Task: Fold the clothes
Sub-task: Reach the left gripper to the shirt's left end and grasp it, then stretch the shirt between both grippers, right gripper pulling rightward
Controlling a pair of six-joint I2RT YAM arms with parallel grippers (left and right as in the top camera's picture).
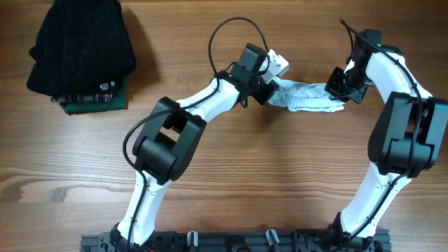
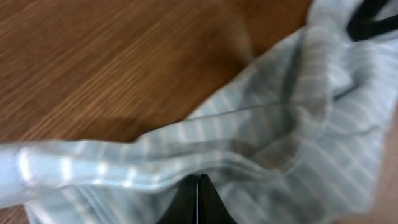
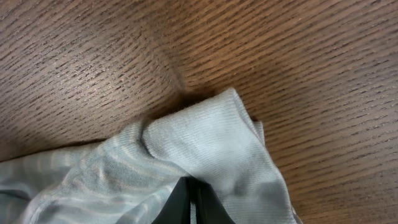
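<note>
I see the clothes (image 1: 308, 96) pale blue-white, finely striped; the counter (image 1: 280, 175) brown woodgrain. Far left, a black knit garment (image 1: 80, 45) and a dark green garment (image 1: 91, 107) with plaid trim.

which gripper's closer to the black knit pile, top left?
Left. The left gripper pinches the striped garment at the end toward the black knit pile; the right gripper pinches the opposite end, farther away.
</note>
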